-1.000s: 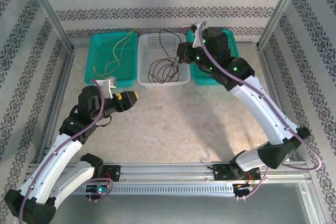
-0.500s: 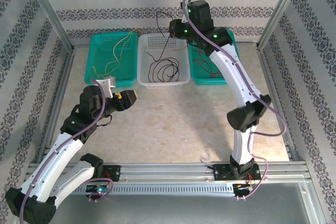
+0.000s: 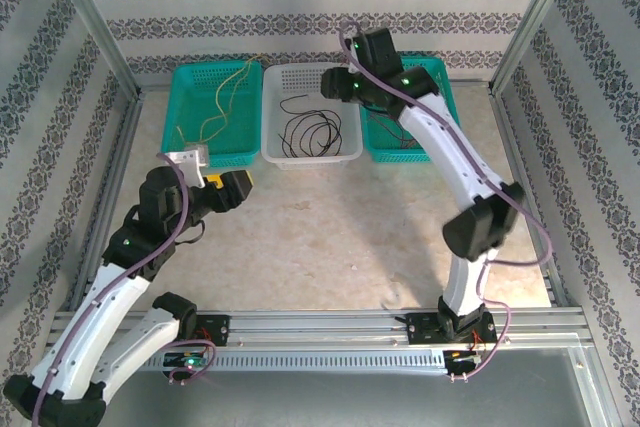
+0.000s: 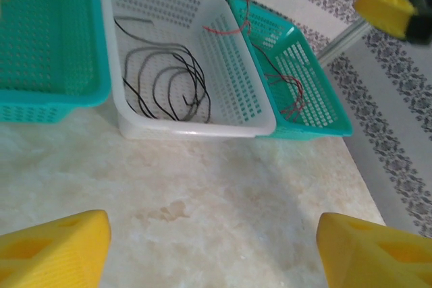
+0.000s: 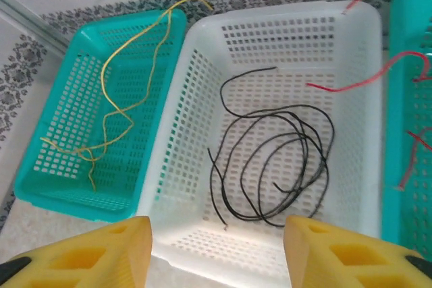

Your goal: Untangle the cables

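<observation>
The black cable (image 3: 310, 132) lies coiled on the floor of the white basket (image 3: 310, 159), also clear in the right wrist view (image 5: 283, 160) and the left wrist view (image 4: 169, 82). A yellow cable (image 3: 220, 107) (image 5: 128, 99) rests in the left teal basket (image 3: 190, 77). The red cable (image 3: 398, 135) (image 5: 351, 85) sits in the right teal basket (image 3: 440, 82), one end reaching over the white basket's right rim. My right gripper (image 3: 334, 83) (image 5: 217, 234) hovers open above the white basket, holding nothing. My left gripper (image 3: 248, 185) (image 4: 212, 234) stands open over bare table.
The three baskets stand side by side against the back wall. Metal frame posts and patterned walls close in the table on both sides. The marble tabletop (image 3: 330, 237) lies between the baskets and the arm bases.
The right arm came down over the white basket; its jaws opened and the lifted black cable dropped flat. The left gripper shifted slightly and widened.
</observation>
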